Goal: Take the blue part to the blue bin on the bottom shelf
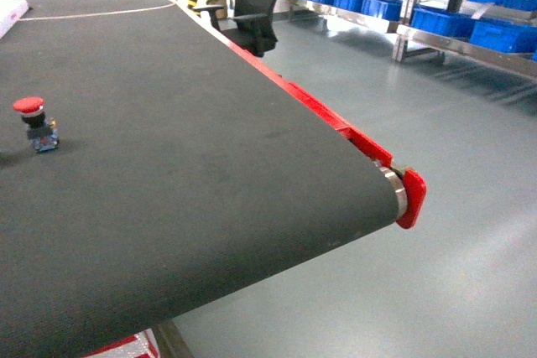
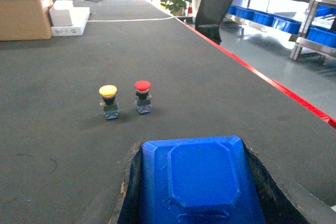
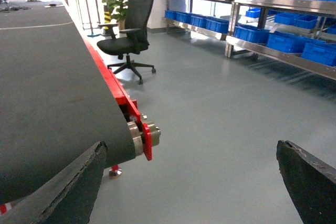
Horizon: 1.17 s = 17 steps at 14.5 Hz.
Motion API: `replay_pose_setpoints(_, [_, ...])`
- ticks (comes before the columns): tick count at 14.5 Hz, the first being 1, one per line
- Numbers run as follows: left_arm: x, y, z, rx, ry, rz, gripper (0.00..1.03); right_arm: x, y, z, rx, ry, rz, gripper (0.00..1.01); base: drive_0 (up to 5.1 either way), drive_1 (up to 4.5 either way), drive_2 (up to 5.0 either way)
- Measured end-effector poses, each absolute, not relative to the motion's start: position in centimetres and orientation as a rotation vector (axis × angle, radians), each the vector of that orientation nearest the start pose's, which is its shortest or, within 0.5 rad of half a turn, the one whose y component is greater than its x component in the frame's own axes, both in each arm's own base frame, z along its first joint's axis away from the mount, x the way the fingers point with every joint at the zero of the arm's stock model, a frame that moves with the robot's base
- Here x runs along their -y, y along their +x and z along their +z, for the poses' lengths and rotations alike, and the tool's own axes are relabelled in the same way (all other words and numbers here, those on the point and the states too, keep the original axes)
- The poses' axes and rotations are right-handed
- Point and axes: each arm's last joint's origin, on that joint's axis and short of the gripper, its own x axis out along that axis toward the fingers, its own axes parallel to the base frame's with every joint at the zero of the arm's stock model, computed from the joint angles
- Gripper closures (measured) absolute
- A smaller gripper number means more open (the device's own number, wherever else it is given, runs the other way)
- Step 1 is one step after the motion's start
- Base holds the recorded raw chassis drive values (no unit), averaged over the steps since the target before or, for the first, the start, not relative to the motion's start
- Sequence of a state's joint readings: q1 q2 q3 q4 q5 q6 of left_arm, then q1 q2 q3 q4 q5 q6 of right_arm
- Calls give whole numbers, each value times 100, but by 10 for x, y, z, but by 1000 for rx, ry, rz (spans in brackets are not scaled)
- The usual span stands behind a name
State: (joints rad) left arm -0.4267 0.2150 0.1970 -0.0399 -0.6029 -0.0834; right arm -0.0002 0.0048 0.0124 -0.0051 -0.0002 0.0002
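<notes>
The blue part (image 2: pixel 202 182), a flat piece with a raised octagonal face, fills the bottom of the left wrist view. My left gripper (image 2: pixel 190 149) is shut on it, with a dark finger (image 2: pixel 130 187) along each side, above the black belt (image 2: pixel 210 77). My right gripper (image 3: pixel 191 150) stands open past the belt's end, with only grey floor between its fingers. Blue bins (image 3: pixel 320 51) sit on the lowest level (image 3: pixel 283 57) of the steel rack at the far right, also seen as bins (image 1: pixel 503 33) in the head view. Neither gripper shows in the head view.
A red push button (image 2: pixel 142 96) and a yellow one (image 2: pixel 108 100) stand on the belt ahead of the left gripper. The belt ends at a roller with a red bracket (image 1: pixel 411 197). A black office chair (image 3: pixel 128 30) stands beside the belt. A cardboard box (image 2: pixel 23 9) sits far left.
</notes>
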Motion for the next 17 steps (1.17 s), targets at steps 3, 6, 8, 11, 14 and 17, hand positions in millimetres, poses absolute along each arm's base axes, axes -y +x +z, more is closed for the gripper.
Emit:
replay_pose_setpoints(3, [26, 97, 210, -43, -54, 178, 59, 0, 97, 167, 2, 1, 0, 3, -156, -156, -156])
replay_pose_setpoints(6, [26, 97, 210, -43, -54, 178, 59, 0, 97, 167, 2, 0, 0, 3, -165, -165, -165])
replay_pose_setpoints(8, [26, 97, 210, -44, -54, 178, 59, 0, 97, 167, 2, 0, 0, 3, -149, -149, -149])
replay_pose_setpoints(11, [26, 97, 210, -43, -54, 178, 59, 0, 97, 167, 3, 1, 0, 3, -170, -170, -170])
replay_pose_setpoints(14, [26, 97, 210, -43, -54, 178, 59, 0, 97, 167, 2, 0, 0, 3, -164, -164, -164])
replay_pose_setpoints(17, [26, 97, 210, -43, -55, 178, 59, 0, 97, 167, 3, 0, 0, 3, -161, -161, -161])
